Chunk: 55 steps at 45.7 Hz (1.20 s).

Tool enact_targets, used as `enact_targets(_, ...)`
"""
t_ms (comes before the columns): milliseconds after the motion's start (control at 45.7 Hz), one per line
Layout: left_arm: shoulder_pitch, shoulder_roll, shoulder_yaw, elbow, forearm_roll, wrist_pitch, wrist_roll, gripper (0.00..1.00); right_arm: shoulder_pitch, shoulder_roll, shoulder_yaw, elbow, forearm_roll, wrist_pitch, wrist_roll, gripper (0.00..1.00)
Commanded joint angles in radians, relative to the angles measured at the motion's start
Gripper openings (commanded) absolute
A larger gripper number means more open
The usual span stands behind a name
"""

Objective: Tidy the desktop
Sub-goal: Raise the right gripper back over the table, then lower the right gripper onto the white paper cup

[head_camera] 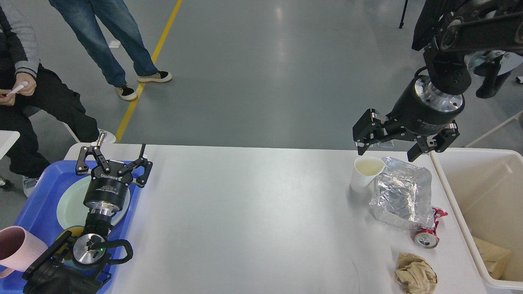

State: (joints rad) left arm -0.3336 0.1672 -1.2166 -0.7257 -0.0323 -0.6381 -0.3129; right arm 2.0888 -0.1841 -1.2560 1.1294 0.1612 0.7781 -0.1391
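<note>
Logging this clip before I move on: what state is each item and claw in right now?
Right claw: open, above the cup, holding nothing.
Left claw: open, empty, over the blue tray.
Paper cup: upright on the desktop.
Foil container: crumpled.
Red can: crushed, on its side.
Brown paper: crumpled.
Bin: open, brown paper inside.
Pink mug: upright.

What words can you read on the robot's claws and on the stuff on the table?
"ROBOTIQ": in white letters on the left gripper, seen upside down.
White print on the round black body of the right gripper: too small and blurred to read.
Crushed red can: no print that can be read.
White cup, foil wrap, brown paper wad: no writing.
</note>
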Motion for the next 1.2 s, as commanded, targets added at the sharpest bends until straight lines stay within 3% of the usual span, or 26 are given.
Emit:
enact_targets(0, -0.001, 0.0, 0.0, 0.0, 0.0, 0.0, 0.0, 0.96, -0.191, 0.051, 0.0, -0.207, -0.006, 0.001, -0.001, 1.0)
enact_targets(153, 0.001, 0.0, 0.0, 0.0, 0.0, 0.0, 0.0, 0.96, -0.429, 0.075, 0.006, -0.451, -0.005, -0.011, -0.011, 1.0)
enact_targets(241, 0.001, 0.0, 0.0, 0.0, 0.0, 0.0, 0.0, 0.96, -0.518, 0.072, 0.006, -0.522, -0.003, -0.074, -0.011, 1.0)
enact_targets(394, -0.001, 0.0, 0.0, 0.0, 0.0, 0.0, 0.0, 0.96, -0.605, 0.071, 0.03, -0.523, -0.002, -0.246, -0.011, 1.0)
enact_targets(788, 0.001, 0.0, 0.0, 0.0, 0.0, 0.0, 0.0, 0.96, -0.774, 0.075, 0.064, -0.553, 0.003, -0.533, -0.016, 1.0)
enact_targets(1181, 0.001, 0.0, 0.0, 0.0, 0.0, 0.0, 0.0, 0.96, -0.862, 0.08, 0.127, -0.609, 0.003, -0.6, -0.016, 1.0)
